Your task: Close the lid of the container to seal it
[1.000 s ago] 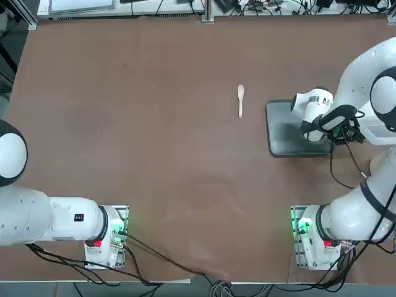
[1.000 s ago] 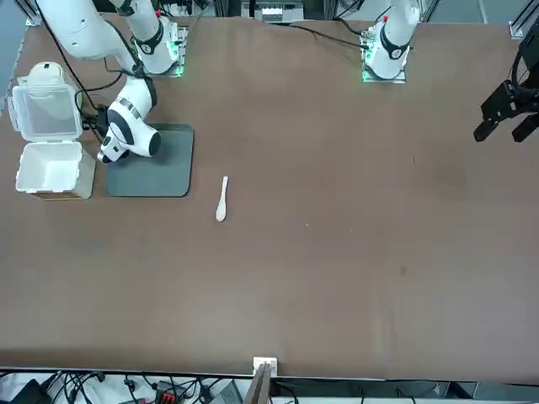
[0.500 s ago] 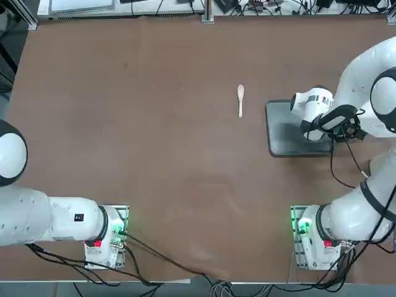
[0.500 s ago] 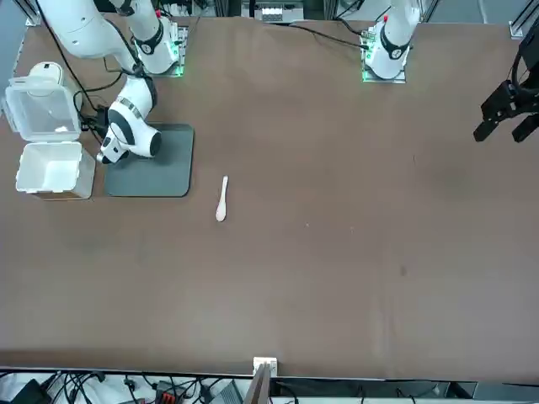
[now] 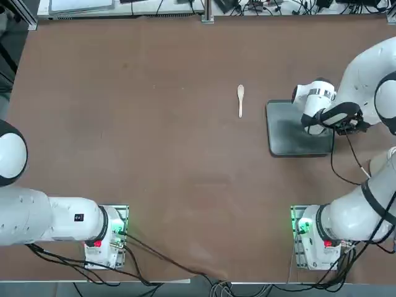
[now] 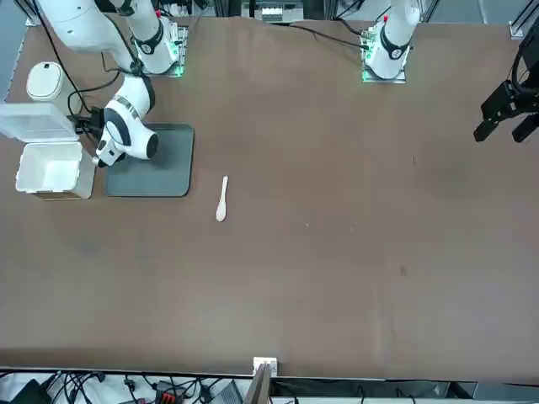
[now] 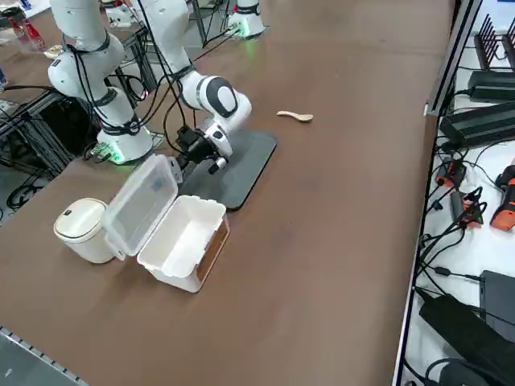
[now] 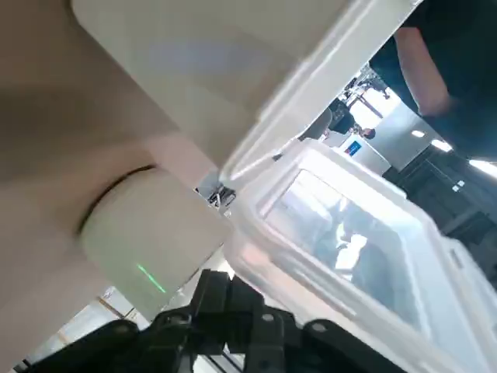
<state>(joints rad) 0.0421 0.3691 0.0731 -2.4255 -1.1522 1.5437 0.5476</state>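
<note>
Closed right pincer (image 7: 179,163) against translucent square lid (image 7: 142,203), half-raised.

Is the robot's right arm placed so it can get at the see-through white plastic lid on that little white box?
Probably yes. The right gripper, shut, sits right at the raised edge of the white translucent plastic lid, which stands half open over the small white plastic box, with nothing between them.

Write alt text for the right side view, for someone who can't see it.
A white container sits open on a brown table, its hinged lid standing half raised. The shut right gripper is at the lid's far edge. Beside it are a round whitish pot, a dark grey tray and a small spoon.
</note>
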